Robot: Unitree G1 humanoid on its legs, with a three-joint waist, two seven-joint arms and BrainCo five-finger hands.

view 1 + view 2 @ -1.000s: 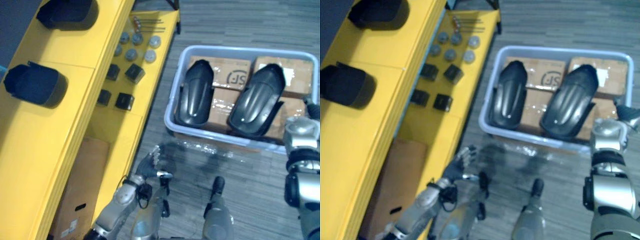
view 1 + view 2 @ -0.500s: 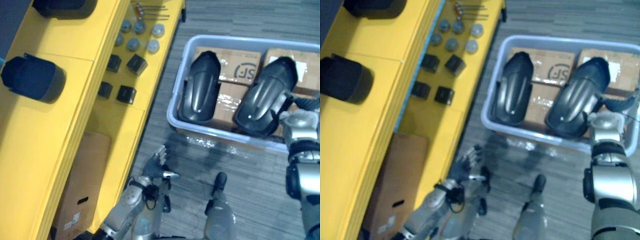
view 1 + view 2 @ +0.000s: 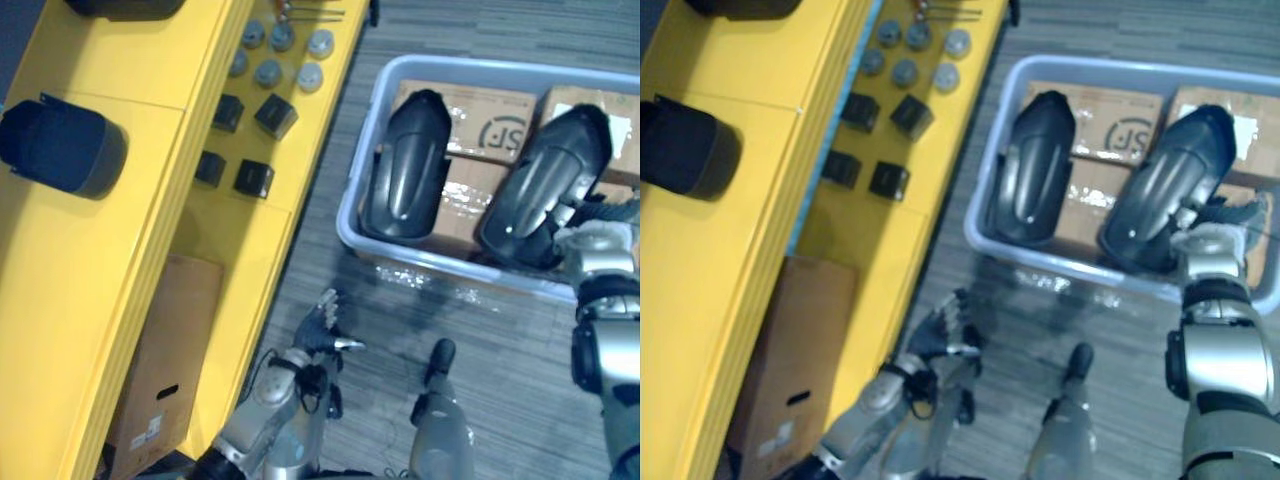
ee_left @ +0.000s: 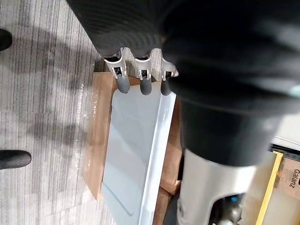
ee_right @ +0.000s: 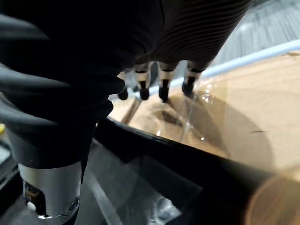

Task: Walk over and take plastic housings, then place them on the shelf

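Left eye view: the right hand is at the near end of one plastic housing in the bin. A second housing lies to the hand's left. The left hand hangs over the floor.
Right wrist view: the right hand's fingers are straight over a cardboard box, gripping nothing.
Left wrist view: the left hand's fingers are straight and empty.

Dark curved plastic housing on the top board of the yellow shelf: cut off by the upper edge. Pale grey plastic bin: right wall cut off. Taped brown cardboard boxes: partly hidden under two dark housings. Small round grey parts: too small to identify.
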